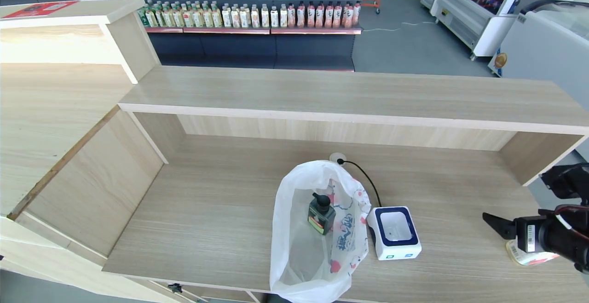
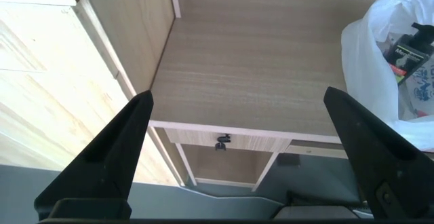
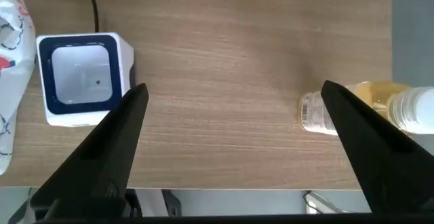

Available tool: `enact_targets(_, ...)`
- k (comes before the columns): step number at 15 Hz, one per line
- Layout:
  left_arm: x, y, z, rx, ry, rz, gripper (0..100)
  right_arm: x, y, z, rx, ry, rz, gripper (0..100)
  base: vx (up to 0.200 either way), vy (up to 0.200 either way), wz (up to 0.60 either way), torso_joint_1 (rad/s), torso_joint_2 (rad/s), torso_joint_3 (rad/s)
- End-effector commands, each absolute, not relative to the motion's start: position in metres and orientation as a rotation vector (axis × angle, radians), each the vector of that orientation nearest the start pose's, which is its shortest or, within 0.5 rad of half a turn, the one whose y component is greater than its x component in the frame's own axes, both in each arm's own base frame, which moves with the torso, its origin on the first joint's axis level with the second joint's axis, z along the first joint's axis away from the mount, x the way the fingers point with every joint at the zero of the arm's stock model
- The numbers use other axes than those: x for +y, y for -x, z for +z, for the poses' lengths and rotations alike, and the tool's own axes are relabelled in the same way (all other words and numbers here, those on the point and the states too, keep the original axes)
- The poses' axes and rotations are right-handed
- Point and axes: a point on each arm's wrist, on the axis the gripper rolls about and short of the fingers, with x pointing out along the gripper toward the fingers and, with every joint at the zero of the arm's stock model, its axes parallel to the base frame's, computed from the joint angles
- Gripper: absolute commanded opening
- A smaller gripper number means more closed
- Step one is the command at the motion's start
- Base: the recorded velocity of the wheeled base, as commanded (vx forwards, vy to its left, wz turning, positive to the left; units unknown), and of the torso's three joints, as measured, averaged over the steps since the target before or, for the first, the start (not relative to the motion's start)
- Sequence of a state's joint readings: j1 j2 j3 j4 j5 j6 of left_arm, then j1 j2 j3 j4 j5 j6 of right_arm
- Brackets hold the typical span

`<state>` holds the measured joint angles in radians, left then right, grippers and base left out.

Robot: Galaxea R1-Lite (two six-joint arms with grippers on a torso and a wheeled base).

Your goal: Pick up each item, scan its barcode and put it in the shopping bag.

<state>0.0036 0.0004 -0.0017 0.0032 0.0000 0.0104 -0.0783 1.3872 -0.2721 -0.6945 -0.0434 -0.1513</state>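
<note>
The white shopping bag [image 1: 281, 229] stands open at the lower centre of the head view, with a dark pump bottle [image 1: 321, 214] upright inside. A scanner [image 1: 394, 232] sits just right of it, its cable [image 1: 366, 180] running back. At the lower right a pale drink bottle [image 1: 524, 257] stands partly hidden behind the right gripper [image 3: 234, 91], whose fingers are spread apart. The left gripper [image 2: 237, 98], also spread, hangs by the counter's [image 1: 221, 211] front edge.

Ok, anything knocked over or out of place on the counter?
The yellow bottle beside the right gripper stands upright. The shopping bag, the dark pump bottle in it and the scanner look fine.
</note>
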Motion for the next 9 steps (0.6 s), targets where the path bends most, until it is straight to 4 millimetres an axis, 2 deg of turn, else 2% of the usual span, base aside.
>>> enact_targets(1,0.000,0.023,0.076,0.002,-0.011,0.005,100,-0.014,-0.156,0.137,0.360,0.135,-0.103,100,0.000,0.000,0.00,0.000,0.00,0.000)
enact_targets(3,0.000,0.023,0.076,0.002,0.003,0.005,100,-0.013,-0.147,0.139,0.333,0.126,-0.106,100,0.000,0.000,0.00,0.000,0.00,0.000)
enact_targets(6,0.000,0.023,0.076,0.002,0.005,0.005,100,-0.012,-0.136,0.142,0.298,0.124,-0.109,100,-0.200,-0.200,0.00,0.004,0.00,0.002)
enact_targets(9,0.000,0.023,0.076,0.002,0.003,0.005,100,-0.012,-0.136,0.142,0.298,0.124,-0.110,100,-0.200,-0.200,0.00,0.009,0.00,0.001)
